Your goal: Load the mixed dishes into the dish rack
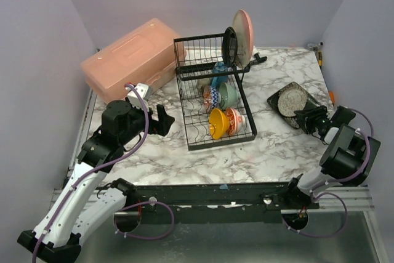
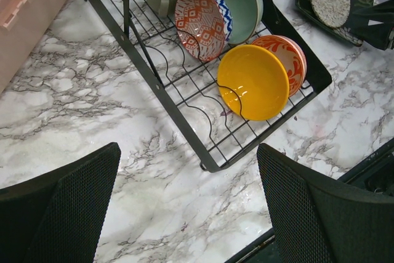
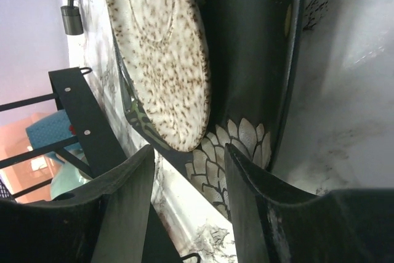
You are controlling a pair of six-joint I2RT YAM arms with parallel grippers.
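Two plates are left out on the desk (image 1: 184, 158), to the right of the rack (image 1: 220, 142) and well apart from it. A round speckled plate (image 1: 291, 100) lies on top of a dark plate (image 1: 276, 100) with a petal pattern at its corner.

We judge both to be glazed ceramic: stiff, fairly heavy for their thickness, slick on the face and quick to chip if knocked against the wire. Because they are stacked, lifting the lower one would carry the upper along, and it could slide off at any tilt. We think the safer hold is on the rim of the speckled plate alone, pinched across its thin edge where it stands proud of the dark plate, then turned upright for a slot.

The right tool (image 1: 306, 117) sits low at the near edge of the pair. From its wrist, the jaws stand partly apart and clamp nothing we can see. The petalled corner of the dark plate (image 3: 246, 60) shows in the gap, and the near edge of the speckled plate (image 3: 160, 47) lies just beyond the fingertips. We cannot tell whether either finger touches the ceramic.

The left tool (image 1: 165, 118) hangs spread wide over bare marble, just beside the rack's near left corner, holding nothing. The rack already carries a yellow bowl (image 2: 252, 81) and other bowls, with a pink plate (image 1: 244, 35) upright at its far end.
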